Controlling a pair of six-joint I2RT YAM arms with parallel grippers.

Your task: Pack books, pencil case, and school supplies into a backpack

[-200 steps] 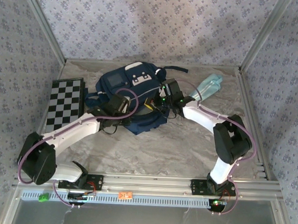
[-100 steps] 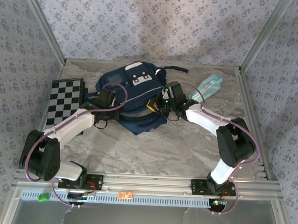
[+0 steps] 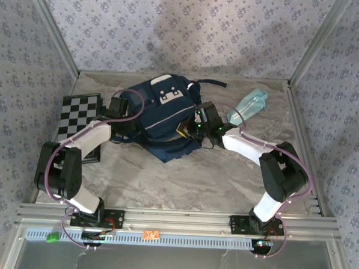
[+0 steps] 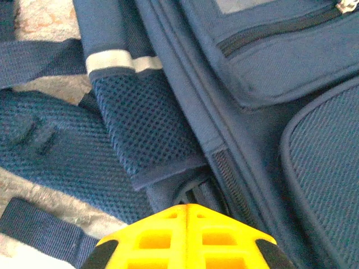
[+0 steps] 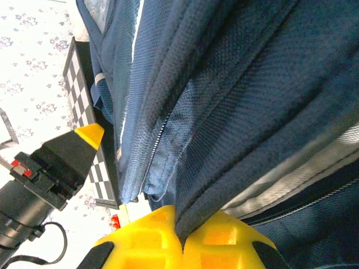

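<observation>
Opening the backpack [image 3: 159, 112] on the desk [image 3: 183, 177], it seems.
The right tool [image 5: 178, 218] is clenched on its edge; the left tool [image 4: 187, 213] is clenched empty at its side. Next, the edge likely needs lifting; the pencil case [image 3: 248, 104] lies apart.

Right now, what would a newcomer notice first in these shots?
The navy backpack lying back-centre, with both arms on it: the left end effector shut at its left side, the right end effector pinching a fold on its right. The mint pencil case lies apart, back right.
</observation>
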